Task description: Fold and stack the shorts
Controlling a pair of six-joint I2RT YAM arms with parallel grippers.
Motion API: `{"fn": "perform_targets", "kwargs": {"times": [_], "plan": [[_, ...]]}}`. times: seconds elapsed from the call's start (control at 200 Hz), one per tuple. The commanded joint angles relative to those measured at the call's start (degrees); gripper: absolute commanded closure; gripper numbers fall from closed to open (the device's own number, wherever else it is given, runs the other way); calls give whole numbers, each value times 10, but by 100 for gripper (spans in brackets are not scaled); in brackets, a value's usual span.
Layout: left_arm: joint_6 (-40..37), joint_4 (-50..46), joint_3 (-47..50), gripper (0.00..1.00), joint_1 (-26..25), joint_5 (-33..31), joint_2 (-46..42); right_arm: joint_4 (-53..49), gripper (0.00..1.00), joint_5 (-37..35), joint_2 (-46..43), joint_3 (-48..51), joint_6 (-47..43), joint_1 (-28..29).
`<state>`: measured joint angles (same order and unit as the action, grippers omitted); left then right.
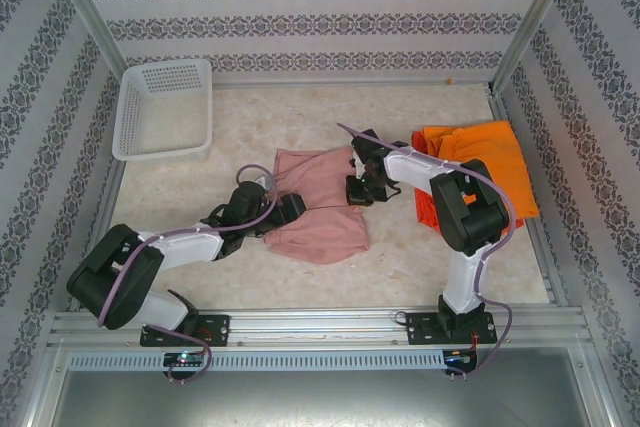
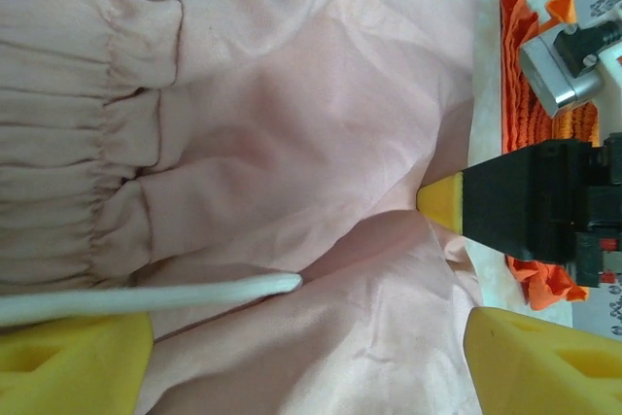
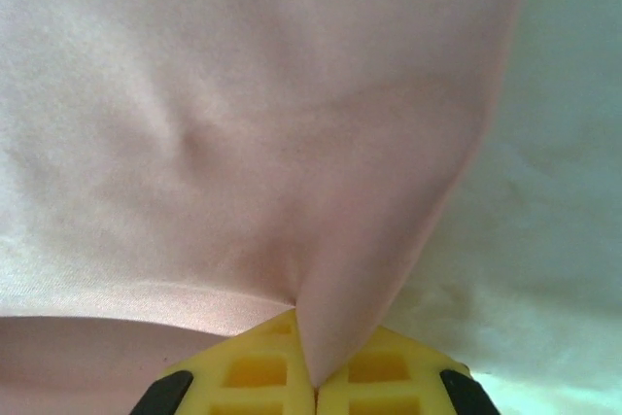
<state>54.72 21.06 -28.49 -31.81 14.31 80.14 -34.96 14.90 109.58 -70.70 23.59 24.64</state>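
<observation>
The table (image 1: pixel 420 257) is the biggest thing here. The pink shorts (image 1: pixel 318 209) lie flat in the middle of it, right between the two grippers. They reach across from one gripper to the other.

The orange shorts (image 1: pixel 485 162) sit in a heap behind the right arm, well apart from both sets of fingers. A bit of red-orange shorts (image 1: pixel 424 211) peeks out from under that heap.

The right gripper (image 3: pixel 313 381) has its fingers pressed together on the edge of the pink shorts. A little fold of cloth is squeezed between them. The rest of the cloth spreads out in front of those fingers.

The left gripper (image 2: pixel 309 366) has its fingers wide apart and holds nothing. Pink cloth lies below the gap between them. The bunched waistband (image 2: pixel 78 143) is just in front of them, off to one side. A white cord (image 2: pixel 146 296) lies beside one finger.

I think the left fingers must go down and pinch the cloth on their side next. Then both arms can lift and fold the pink shorts across.
</observation>
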Motion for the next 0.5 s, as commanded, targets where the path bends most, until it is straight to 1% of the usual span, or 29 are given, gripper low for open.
{"fn": "perform_targets", "kwargs": {"times": [0.0,0.135,0.255,0.405,0.495], "plan": [[-23,-55,6,14,0,-35,-48,-31,100,-91,-43,-12,-14,3],[-31,-77,10,11,1,-51,-93,-74,100,-166,-90,-24,-44,-2],[-30,-83,16,9,1,-57,-111,-135,100,-237,-125,-49,-79,-8],[-26,-76,26,8,3,-59,-116,-217,100,-318,-139,-98,-126,-22],[-23,-68,29,7,2,-56,-113,-254,100,-347,-135,-137,-148,-36]]}}
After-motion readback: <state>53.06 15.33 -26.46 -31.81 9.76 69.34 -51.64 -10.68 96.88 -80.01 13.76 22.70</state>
